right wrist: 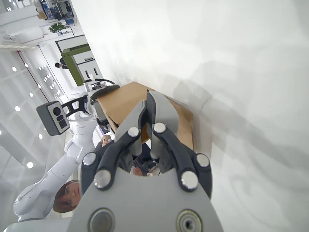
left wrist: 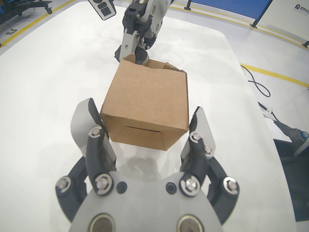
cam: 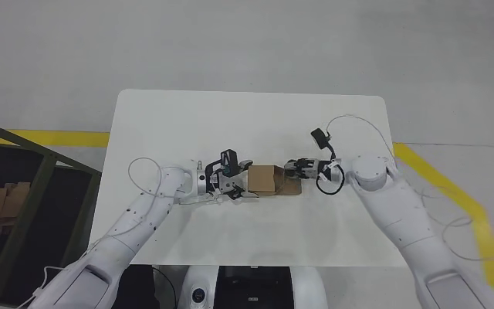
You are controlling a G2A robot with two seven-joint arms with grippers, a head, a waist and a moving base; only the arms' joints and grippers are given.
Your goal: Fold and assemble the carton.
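Closest in, found the left gripper [left wrist: 144, 108] spread wide, fingers flanking the near end of the plain brown cardboard carton [left wrist: 149, 90], clamping it by the side walls. Spotted that carton lying on its side midway across the white rectangular table [cam: 154, 116], squared up, between both grippers. Caught the right gripper [right wrist: 147, 102] over at the far end, pinched shut on an upstanding flap there. Read it as flap-folding time. Needed, by that reading, a brace first: keeping the left fingers gently on the side walls, no crushing. Then wanted the flap swung inward along its crease, slowly, keeping the carton from skidding and the corner from tearing.
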